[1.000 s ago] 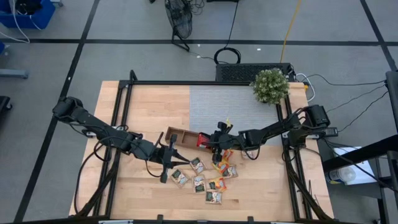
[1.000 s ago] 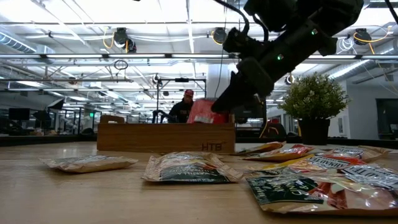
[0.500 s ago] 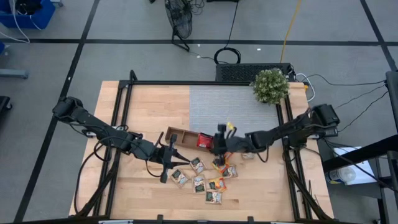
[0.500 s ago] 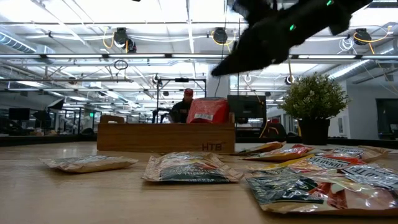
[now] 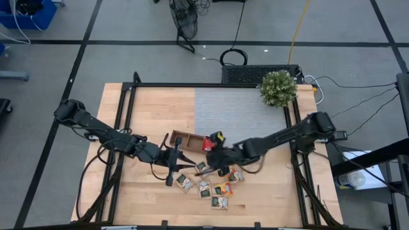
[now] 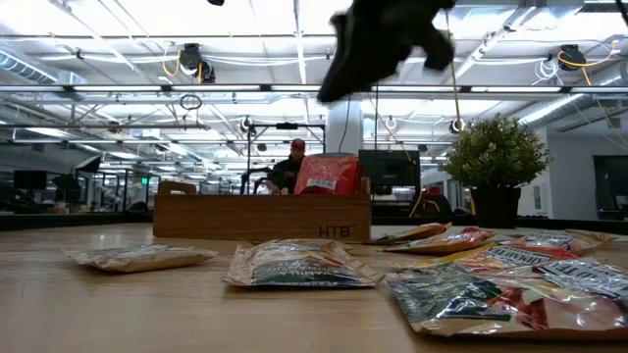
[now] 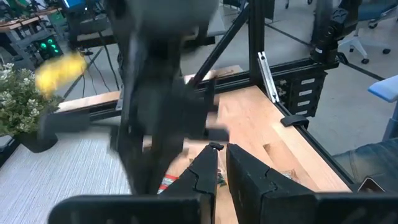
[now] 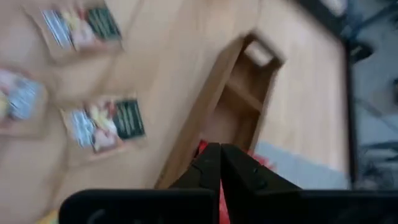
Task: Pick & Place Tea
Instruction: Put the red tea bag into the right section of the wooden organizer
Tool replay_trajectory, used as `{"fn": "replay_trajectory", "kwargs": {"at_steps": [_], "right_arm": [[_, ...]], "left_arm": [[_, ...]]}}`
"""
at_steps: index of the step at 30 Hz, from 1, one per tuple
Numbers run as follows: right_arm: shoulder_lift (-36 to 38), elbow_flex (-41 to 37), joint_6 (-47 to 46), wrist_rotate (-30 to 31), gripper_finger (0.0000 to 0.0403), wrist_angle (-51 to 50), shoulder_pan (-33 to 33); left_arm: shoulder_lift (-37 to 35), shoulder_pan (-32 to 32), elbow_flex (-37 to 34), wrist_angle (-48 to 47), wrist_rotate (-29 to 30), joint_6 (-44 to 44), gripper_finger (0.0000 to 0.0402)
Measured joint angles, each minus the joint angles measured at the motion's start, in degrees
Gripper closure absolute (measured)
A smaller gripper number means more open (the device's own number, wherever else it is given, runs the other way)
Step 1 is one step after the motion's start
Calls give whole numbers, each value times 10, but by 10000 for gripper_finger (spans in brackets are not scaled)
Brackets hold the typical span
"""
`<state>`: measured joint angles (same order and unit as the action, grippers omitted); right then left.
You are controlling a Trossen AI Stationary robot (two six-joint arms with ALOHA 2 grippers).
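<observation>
A long wooden tray [image 5: 185,138] lies mid-table, and one red tea sachet [image 6: 329,174] stands on edge in its right end. Several more tea sachets [image 5: 214,185] lie flat on the wood nearer the front edge. My right gripper [image 8: 219,149] is shut and empty. It hangs well above the table [image 6: 329,88], just in front of the tray, over the sachets [image 5: 204,165]. My left gripper [image 5: 171,174] waits high up near the leftmost sachet [image 5: 184,182]. Its fingers [image 7: 221,152] stand a narrow gap apart with nothing between them.
A potted plant [image 5: 278,88] stands at the far right corner, beside a grey mat [image 5: 236,108] that covers the far right of the table. Bare wood lies to the left of the tray. A person [image 6: 292,167] sits in the room beyond the table.
My right gripper has risen from the red sachet at the tray's right end. It has then shifted a little toward the table's near edge, over the loose sachets. The red sachet stays standing in the tray.
</observation>
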<state>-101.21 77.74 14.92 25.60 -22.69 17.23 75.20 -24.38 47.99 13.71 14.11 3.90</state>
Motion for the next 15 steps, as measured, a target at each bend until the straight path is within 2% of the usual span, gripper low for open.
{"fn": "replay_trajectory", "kwargs": {"at_steps": [5, 15], "right_arm": [[-65, 1, 12, -3, 403, -8, -29], [-111, 2, 13, -7, 403, 3, -49]], "left_arm": [[0, -1, 0, -8, 0, -1, 360], [0, -1, 0, -20, 0, -6, 360]]}}
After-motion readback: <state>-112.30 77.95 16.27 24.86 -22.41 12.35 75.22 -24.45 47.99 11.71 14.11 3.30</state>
